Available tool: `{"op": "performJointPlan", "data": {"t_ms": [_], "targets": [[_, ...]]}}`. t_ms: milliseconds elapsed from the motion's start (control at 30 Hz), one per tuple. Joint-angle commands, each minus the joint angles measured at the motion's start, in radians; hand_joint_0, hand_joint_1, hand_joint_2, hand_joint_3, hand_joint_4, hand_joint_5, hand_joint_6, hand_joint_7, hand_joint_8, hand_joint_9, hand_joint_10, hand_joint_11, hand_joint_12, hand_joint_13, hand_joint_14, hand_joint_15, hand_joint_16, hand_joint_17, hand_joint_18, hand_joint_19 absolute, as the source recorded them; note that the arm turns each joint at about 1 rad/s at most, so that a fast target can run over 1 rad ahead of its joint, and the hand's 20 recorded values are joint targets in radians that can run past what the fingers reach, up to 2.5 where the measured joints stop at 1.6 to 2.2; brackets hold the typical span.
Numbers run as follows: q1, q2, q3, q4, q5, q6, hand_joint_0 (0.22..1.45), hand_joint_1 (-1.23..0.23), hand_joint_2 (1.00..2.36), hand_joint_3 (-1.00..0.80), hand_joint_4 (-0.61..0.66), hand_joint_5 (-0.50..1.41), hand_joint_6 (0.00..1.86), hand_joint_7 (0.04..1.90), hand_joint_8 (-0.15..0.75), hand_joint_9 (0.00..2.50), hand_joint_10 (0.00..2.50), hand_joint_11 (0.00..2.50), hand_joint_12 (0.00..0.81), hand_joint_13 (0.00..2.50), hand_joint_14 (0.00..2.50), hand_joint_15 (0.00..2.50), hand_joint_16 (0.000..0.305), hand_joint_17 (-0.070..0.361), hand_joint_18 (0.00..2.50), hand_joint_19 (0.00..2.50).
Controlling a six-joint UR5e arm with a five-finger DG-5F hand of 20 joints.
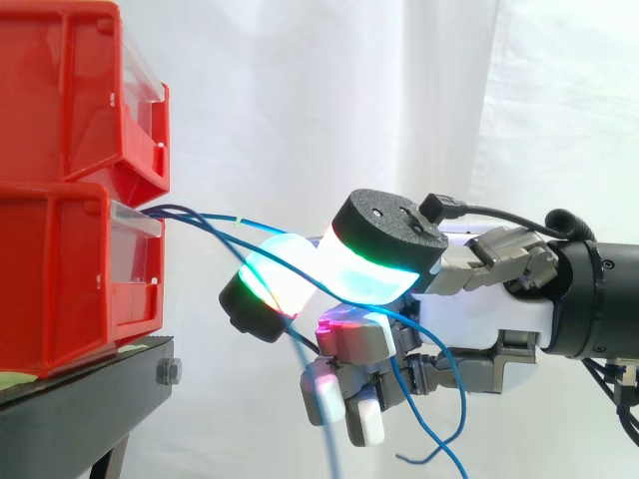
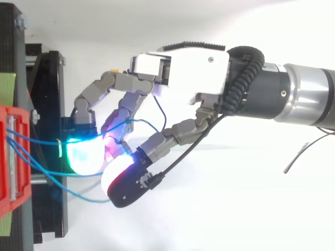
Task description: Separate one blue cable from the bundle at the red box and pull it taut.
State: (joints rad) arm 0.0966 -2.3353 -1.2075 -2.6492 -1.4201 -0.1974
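Observation:
Several thin blue cables (image 1: 200,215) come out of the front of the lower red bin (image 1: 60,279) and run right and downward into my hand (image 1: 479,319). From above, the cables (image 2: 36,138) fan out from the red bin (image 2: 8,157) towards the glowing pads. My hand (image 2: 193,68) reaches in from the right with its fingers curled. A cyan-glowing fingertip (image 2: 84,154) and the white-glowing thumb pad (image 2: 118,172) sit close together with a cable between them. Another cable loops through the curled lower fingers (image 1: 344,394) and hangs loose below.
A second red bin (image 1: 70,90) is stacked on the lower one. Both stand on a black stand (image 1: 80,399) at the left, and the stand's edge (image 2: 47,104) lies just left of my fingertips. A white curtain hangs behind.

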Motion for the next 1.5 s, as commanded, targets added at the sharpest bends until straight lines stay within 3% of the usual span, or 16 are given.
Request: {"op": "performJointPlan", "data": {"t_ms": [0, 133, 267, 367, 633, 800, 967, 1167, 1333, 1467], "targets": [[0.000, -0.001, 0.000, 0.000, 0.000, -0.001, 0.61, -0.95, 1.00, -0.50, 0.05, -0.16, 0.94, 0.85, 0.257, 1.14, 0.02, 1.19, 0.340, 0.95, 0.03, 0.71, 0.051, 0.115, 0.92, 0.79], [0.000, -0.012, 0.000, 0.006, -0.002, 0.001, 0.50, -0.79, 1.00, -0.50, 0.09, -0.15, 0.93, 0.77, 0.292, 1.18, 0.02, 1.18, 0.375, 0.99, 0.03, 0.71, 0.056, 0.126, 0.97, 0.80], [0.000, -0.021, 0.000, 0.021, -0.003, 0.006, 0.53, -0.56, 1.00, -0.50, 0.07, -0.15, 0.91, 0.79, 0.286, 1.22, 0.02, 1.17, 0.364, 1.01, 0.03, 0.72, 0.054, 0.122, 0.97, 0.83], [0.000, -0.022, 0.000, 0.023, -0.003, 0.006, 0.60, -0.51, 1.00, -0.50, 0.04, -0.14, 0.90, 0.84, 0.271, 1.23, 0.02, 1.18, 0.358, 1.01, 0.03, 0.72, 0.051, 0.115, 0.94, 0.85], [0.000, -0.022, 0.000, 0.025, -0.002, 0.006, 0.63, -0.79, 1.02, -0.30, 0.03, -0.15, 0.90, 0.89, 0.278, 1.18, 0.02, 1.19, 0.364, 0.98, 0.03, 0.74, 0.052, 0.117, 0.93, 0.85], [0.000, -0.021, 0.002, 0.029, -0.002, 0.006, 0.72, -0.90, 1.01, -0.33, -0.08, -0.16, 0.93, 0.94, 0.261, 1.14, 0.02, 1.19, 0.346, 0.95, 0.03, 0.71, 0.052, 0.116, 0.92, 0.79], [0.000, -0.021, 0.005, 0.028, -0.003, 0.007, 0.80, -0.95, 1.00, -0.50, -0.12, -0.16, 0.95, 0.93, 0.243, 1.12, 0.02, 1.18, 0.337, 0.92, 0.03, 0.70, 0.051, 0.114, 0.89, 0.76], [0.002, -0.021, 0.017, 0.021, -0.003, 0.032, 0.79, -0.94, 1.00, -0.50, -0.08, -0.17, 0.96, 0.93, 0.244, 1.09, 0.03, 1.18, 0.334, 0.92, 0.03, 0.71, 0.050, 0.113, 0.89, 0.74], [0.003, -0.021, 0.031, 0.012, -0.010, 0.061, 0.78, -0.94, 1.02, -0.32, 0.00, -0.21, 0.98, 0.81, 0.235, 1.00, 0.02, 1.18, 0.335, 0.89, 0.03, 0.71, 0.052, 0.117, 0.86, 0.76], [0.008, -0.021, 0.042, -0.014, -0.013, 0.076, 0.71, -1.00, 1.00, -0.50, 0.01, -0.22, 0.96, 0.77, 0.227, 0.95, 0.02, 1.15, 0.339, 0.86, 0.03, 0.70, 0.054, 0.121, 0.84, 0.72]]}}
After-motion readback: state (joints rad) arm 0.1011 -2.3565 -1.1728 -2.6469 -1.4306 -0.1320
